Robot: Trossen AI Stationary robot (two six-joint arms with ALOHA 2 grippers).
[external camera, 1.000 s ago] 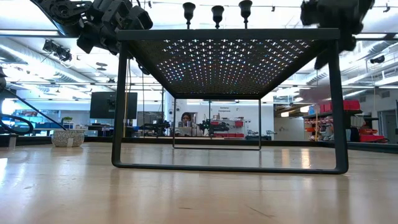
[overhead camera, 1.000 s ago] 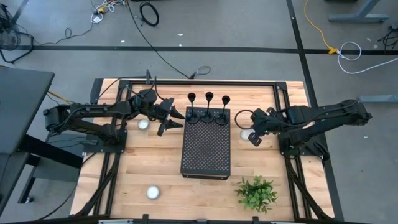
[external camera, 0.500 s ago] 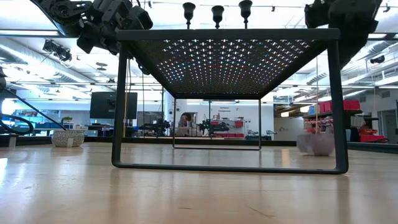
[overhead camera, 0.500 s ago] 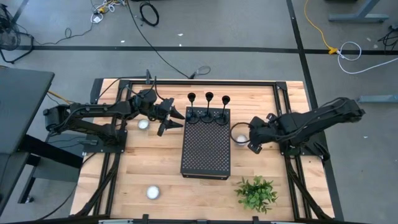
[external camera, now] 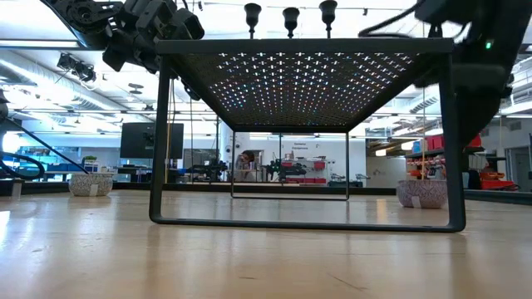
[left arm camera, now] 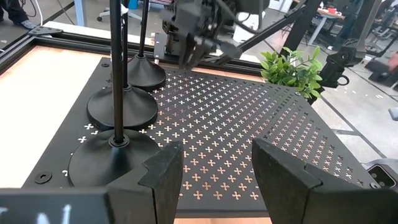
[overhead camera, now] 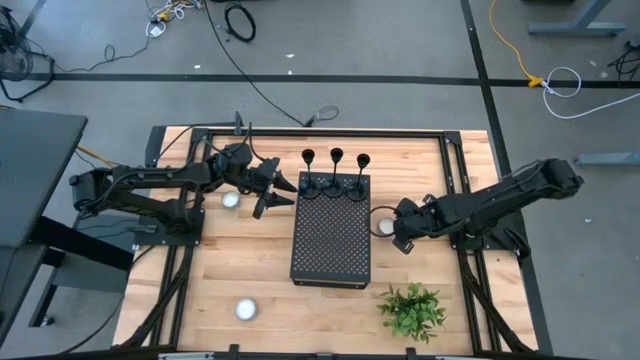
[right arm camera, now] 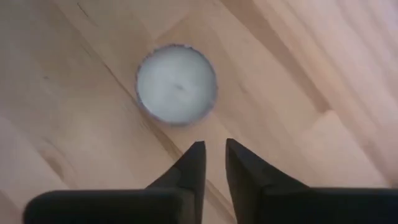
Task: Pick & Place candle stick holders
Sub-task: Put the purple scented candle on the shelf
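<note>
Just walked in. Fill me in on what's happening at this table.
Three candle stick holders stand in a row on the far end of the black perforated box. The left gripper hovers open beside that end of the box, holding nothing. The right gripper is low over the table on the box's other side, fingers slightly apart, with a white tealight lying free just ahead of them. Two more tealights and a small plant sit elsewhere on the table.

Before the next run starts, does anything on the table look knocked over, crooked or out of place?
Nothing stands out. The three candle stick holders stand upright in a row on the black perforated box; the tealights and the plant sit upright on the table.
</note>
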